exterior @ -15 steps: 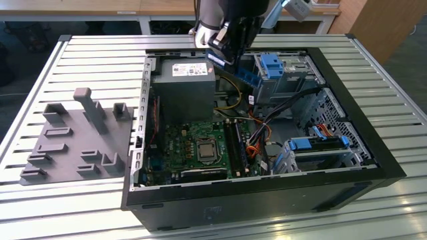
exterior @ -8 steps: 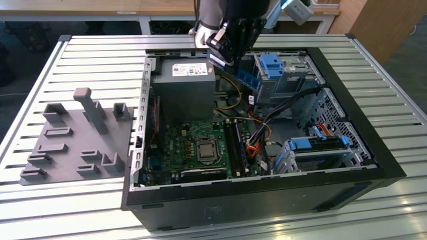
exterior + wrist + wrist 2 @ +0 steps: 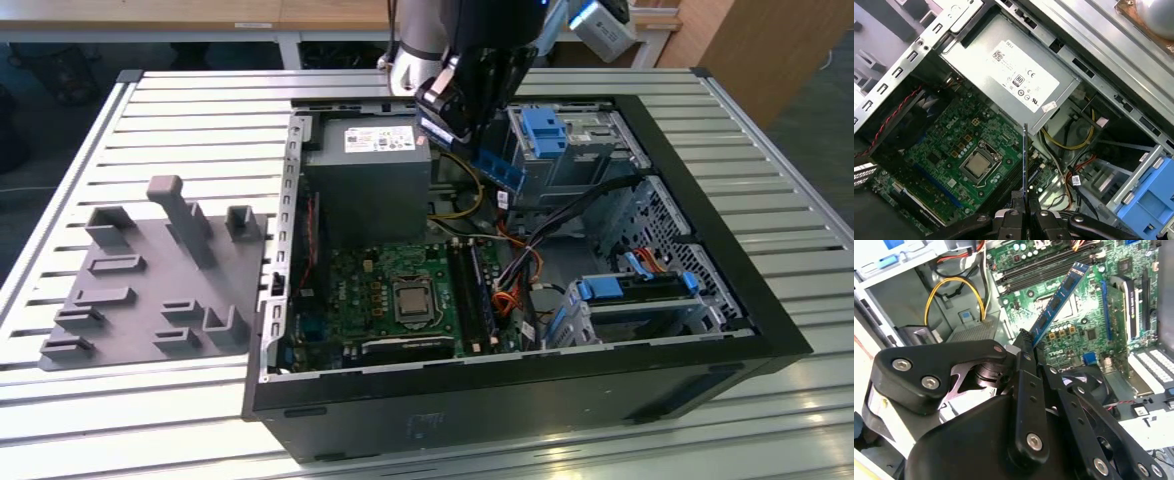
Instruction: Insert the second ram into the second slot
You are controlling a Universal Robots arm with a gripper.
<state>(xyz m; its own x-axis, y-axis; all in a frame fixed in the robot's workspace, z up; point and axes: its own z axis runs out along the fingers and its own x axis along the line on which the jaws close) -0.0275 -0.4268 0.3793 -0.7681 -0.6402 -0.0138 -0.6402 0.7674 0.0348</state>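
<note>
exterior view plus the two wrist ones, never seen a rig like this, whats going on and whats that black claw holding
It's a robot arm working on an open desktop computer lying on a slatted metal table. The exterior view looks on from off the arm; the two wrist views come from cameras riding on the arm. The black gripper is pinching a thin blue memory stick, held in the air over the open case, not yet in the long dark slots on the green circuit board. The grey box is the power supply. On the exterior view's left lies a grey moulded tray.
</note>
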